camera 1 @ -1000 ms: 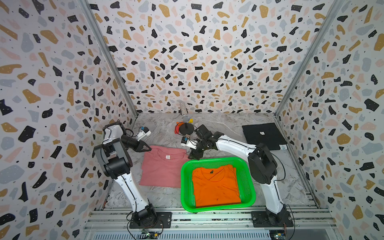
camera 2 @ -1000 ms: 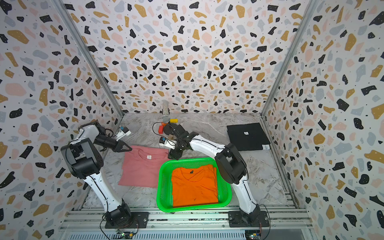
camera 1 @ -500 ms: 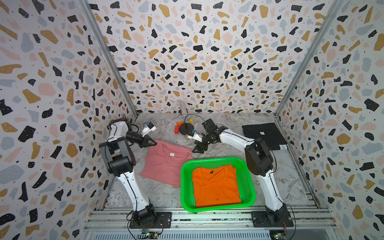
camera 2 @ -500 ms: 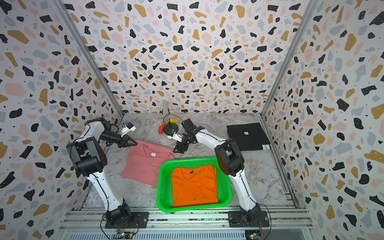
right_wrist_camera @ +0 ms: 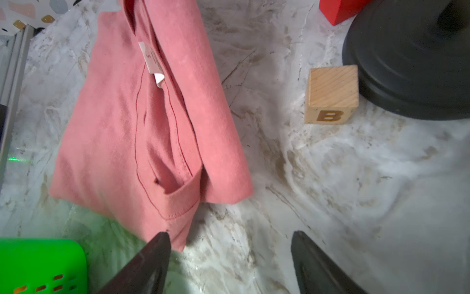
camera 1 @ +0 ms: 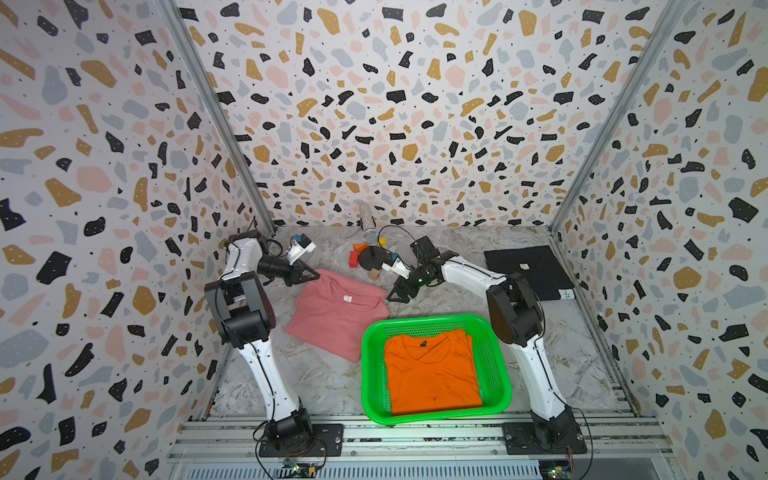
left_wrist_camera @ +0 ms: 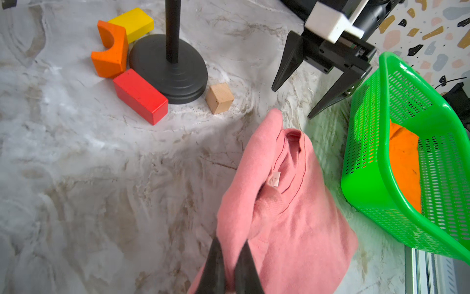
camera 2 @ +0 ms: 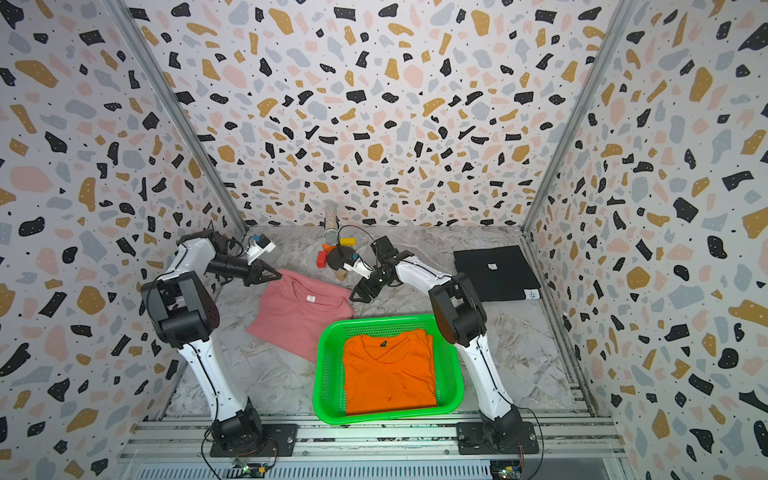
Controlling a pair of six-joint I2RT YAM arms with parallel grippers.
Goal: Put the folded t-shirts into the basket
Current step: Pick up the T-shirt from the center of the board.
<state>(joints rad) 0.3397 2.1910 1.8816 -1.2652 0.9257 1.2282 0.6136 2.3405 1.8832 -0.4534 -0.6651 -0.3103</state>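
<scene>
The marbled desk [camera 1: 324, 382] carries a bright green perforated basket [camera 1: 434, 414] at its front edge, and the folded orange t-shirt [camera 1: 432, 370] lies flat inside it. The pink t-shirt [camera 1: 336, 311] lies on the desk just beside the basket's left wall. The left gripper [left_wrist_camera: 230, 245] is pressed together on one far corner of it. The right gripper [right_wrist_camera: 230, 234] is spread wide at the other far corner, holding nothing. The black t-shirt [camera 1: 525, 270] lies far right, well apart. Behind the pink shirt stands a black round stand base [left_wrist_camera: 167, 71], ringed by a red block [left_wrist_camera: 140, 95], orange arch block [left_wrist_camera: 110, 51], yellow block [left_wrist_camera: 132, 23] and a small wooden cube [right_wrist_camera: 330, 94] lettered B.
</scene>
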